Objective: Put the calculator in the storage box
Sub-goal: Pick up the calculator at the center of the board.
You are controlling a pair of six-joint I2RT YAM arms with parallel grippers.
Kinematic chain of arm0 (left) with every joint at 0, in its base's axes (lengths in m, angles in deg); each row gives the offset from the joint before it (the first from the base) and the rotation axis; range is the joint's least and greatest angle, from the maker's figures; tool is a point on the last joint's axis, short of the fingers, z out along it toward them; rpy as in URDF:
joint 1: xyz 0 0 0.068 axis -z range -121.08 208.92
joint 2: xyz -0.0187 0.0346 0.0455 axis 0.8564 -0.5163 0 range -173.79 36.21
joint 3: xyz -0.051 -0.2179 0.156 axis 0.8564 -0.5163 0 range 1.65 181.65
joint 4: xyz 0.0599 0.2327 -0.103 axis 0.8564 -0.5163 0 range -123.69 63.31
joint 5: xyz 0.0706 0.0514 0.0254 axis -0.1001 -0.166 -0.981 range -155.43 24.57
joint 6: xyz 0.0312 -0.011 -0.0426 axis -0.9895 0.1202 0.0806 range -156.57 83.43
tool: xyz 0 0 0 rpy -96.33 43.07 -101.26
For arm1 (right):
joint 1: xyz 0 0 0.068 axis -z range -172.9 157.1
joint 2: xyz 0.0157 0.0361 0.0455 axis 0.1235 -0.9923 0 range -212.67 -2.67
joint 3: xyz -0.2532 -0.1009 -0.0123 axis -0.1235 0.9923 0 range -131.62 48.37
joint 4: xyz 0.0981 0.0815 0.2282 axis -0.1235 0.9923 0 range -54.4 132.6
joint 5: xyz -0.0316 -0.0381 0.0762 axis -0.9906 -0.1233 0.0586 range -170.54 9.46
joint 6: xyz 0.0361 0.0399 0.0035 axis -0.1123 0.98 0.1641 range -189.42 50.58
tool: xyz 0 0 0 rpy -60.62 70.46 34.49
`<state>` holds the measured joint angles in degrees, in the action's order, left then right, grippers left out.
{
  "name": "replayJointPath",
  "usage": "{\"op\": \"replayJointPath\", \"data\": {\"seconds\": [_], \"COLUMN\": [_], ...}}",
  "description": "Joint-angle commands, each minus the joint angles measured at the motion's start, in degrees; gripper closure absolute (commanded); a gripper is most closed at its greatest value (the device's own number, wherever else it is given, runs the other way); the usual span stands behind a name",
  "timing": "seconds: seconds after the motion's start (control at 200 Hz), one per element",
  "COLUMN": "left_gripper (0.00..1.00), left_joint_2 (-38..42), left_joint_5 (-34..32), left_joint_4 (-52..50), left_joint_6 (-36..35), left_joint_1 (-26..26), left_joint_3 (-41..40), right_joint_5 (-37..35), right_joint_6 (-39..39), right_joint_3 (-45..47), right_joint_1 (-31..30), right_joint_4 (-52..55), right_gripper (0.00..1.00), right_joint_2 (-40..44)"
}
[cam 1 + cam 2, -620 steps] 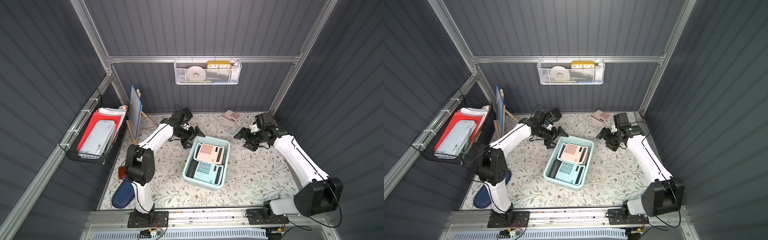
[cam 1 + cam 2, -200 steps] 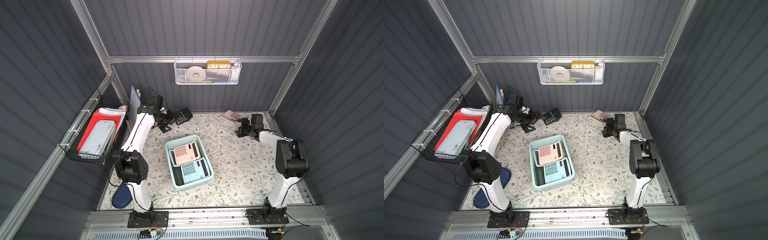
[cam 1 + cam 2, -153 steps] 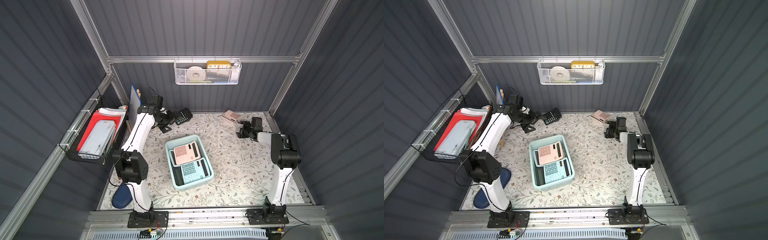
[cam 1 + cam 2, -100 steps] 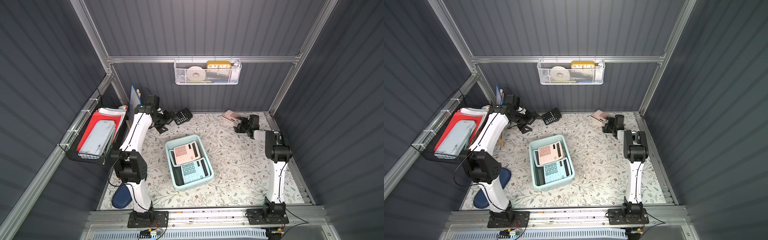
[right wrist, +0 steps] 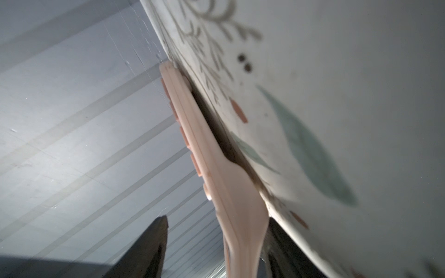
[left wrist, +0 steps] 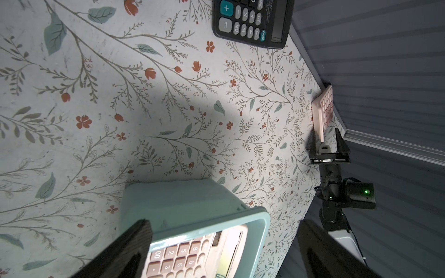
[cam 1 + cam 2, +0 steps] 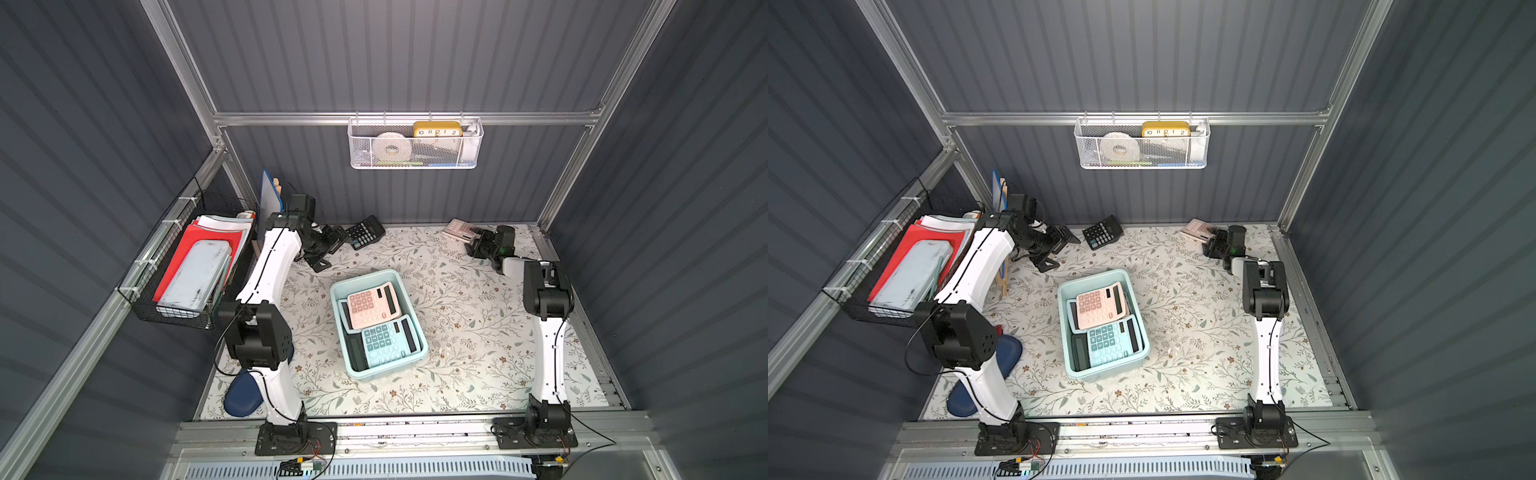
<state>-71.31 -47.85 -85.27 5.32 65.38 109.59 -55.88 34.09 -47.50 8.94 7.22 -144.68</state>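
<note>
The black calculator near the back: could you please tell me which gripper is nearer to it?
Left. The left gripper hangs close beside the black calculator, apart from it. The right gripper is far off on the robot's right, its fingers around the small pink calculator.

Storage box [image 6: 183,207] holds pink calculator [image 6: 190,257]; black calculator [image 6: 251,21] near wall; right gripper [image 6: 326,135] jaws flank small pink calculator [image 6: 322,113].

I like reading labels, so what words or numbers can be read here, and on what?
"10 11 12 1 2" on the yellow clock in the white wall basket.
"+", "=", "MU", "%", "CE", "GT" on the black calculator keys.
"00", "2", "5", "8" on the pink calculator in the box.
Everything else is too small or blurred.
</note>
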Motion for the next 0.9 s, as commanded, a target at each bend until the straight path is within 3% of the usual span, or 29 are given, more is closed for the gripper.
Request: {"op": "replayJointPath", "data": {"seconds": [0.0, 0.235, 0.4, 0.54, 0.895], "left_gripper": [0.00, 0.01, 0.01, 0.01, 0.01], "left_joint_2": [2.78, 4.46, 5.65, 6.45, 9.66], "left_joint_5": [-0.61, -0.45, 0.23, 1.33, 8.70], "left_joint_4": [-1.05, -0.14, 0.79, 2.17, 12.63], "left_joint_6": [0.62, 0.87, 1.30, 1.41, 10.43], "left_joint_1": [-0.31, -0.31, -0.39, -0.32, -0.13], "left_joint_3": [-1.78, -4.02, -4.66, -4.41, -7.11], "right_joint_5": [1.89, 4.28, 4.67, 4.82, 4.90], "right_joint_6": [2.76, 3.53, 4.12, 4.23, 6.65], "right_joint_3": [0.74, 0.03, 1.93, 4.86, 19.54], "right_joint_1": [-0.44, -0.89, -0.97, -0.97, -1.06], "right_joint_4": [4.39, 1.68, -0.76, -2.55, -11.90], "right_gripper": [0.44, 0.60, 0.84, 0.99, 1.00], "right_joint_2": [-3.44, -4.32, -2.75, 0.25, 13.49]}}
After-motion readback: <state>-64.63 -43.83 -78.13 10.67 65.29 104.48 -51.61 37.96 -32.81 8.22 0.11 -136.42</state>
